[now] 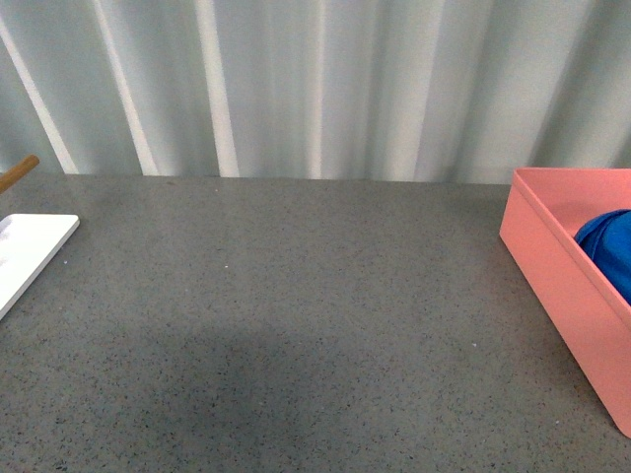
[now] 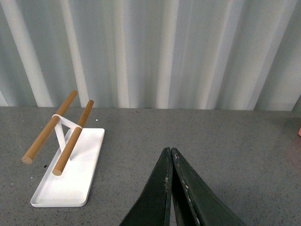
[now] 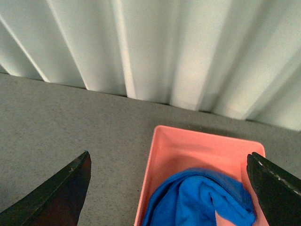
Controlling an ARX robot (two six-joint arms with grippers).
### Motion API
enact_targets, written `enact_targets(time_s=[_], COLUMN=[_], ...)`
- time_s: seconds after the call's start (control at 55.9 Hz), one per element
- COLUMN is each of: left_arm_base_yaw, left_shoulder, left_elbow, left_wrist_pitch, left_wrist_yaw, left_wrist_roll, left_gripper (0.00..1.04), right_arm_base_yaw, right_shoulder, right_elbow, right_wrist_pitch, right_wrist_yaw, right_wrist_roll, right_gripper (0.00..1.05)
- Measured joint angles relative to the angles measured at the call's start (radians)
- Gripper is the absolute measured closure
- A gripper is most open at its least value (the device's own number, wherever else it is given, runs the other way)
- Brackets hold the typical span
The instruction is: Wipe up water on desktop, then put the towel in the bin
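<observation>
The towel (image 3: 200, 200) sits bunched inside the bin (image 3: 188, 148), and from the front that bin (image 1: 557, 286) stands at the right edge of the desktop (image 1: 296, 315), blue cloth (image 1: 611, 251) peeking over its wall. Right gripper (image 3: 171, 176) hangs above it, fingers spread wide, holding nothing. Left gripper (image 2: 170, 153), fingertips pressed together, empty, over bare stone. Off to the left stands a white board (image 2: 70, 174) carrying a rack of two wooden rods (image 2: 61, 132)
</observation>
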State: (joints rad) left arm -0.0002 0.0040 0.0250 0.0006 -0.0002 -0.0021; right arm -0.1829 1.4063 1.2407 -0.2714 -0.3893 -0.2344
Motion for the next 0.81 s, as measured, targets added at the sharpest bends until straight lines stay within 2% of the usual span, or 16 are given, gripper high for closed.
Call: enact_targets(time_s=[0.125,0.269,0.304,0.376,0.43,0.609,0.68,0.77,0.806], left_arm_base_yaw=[0.000,0.000,0.000,0.000,0.000,0.000,0.000,0.000,0.000], left_shoulder=[0.000,0.000,0.000,0.000,0.000,0.000,0.000,0.000,-0.001], left_elbow=[0.000,0.000,0.000,0.000,0.000,0.000,0.000,0.000,0.000], left_wrist_pitch=[0.000,0.000,0.000,0.000,0.000,0.000,0.000,0.000,0.000], left_wrist_yaw=[0.000,0.000,0.000,0.000,0.000,0.000,0.000,0.000,0.000], left_wrist_roll=[0.000,0.000,0.000,0.000,0.000,0.000,0.000,0.000,0.000], left_gripper=[1.01,1.01,1.01,1.01,1.01,1.01,1.01,1.01,1.01], right_arm_base_yaw=[0.066,0.114,0.132,0.172,0.177,0.179,0.179,0.179,0.180], right_shoulder=[-0.195,-0.386,-0.438,-0.583,-0.667,-0.817,-0.792,-0.691,-0.679], right_elbow=[-0.154,-0.318,-0.373,-0.585,-0.687,-0.949,-1.053,-1.195,-1.215], right_wrist_pitch=[0.045,0.004,0.028,0.334,0.441,0.609,0.716,0.929,0.951], right_wrist_yaw=[0.049,0.058,0.105,0.332,0.375,0.381,0.381,0.380,0.379], right_wrist_roll=[-0.031,-0.006,0.024,0.131,0.163,0.207,0.210,0.210,0.209], right_gripper=[0.07,0.07,0.09,0.25,0.33,0.64,0.76,0.94,0.99])
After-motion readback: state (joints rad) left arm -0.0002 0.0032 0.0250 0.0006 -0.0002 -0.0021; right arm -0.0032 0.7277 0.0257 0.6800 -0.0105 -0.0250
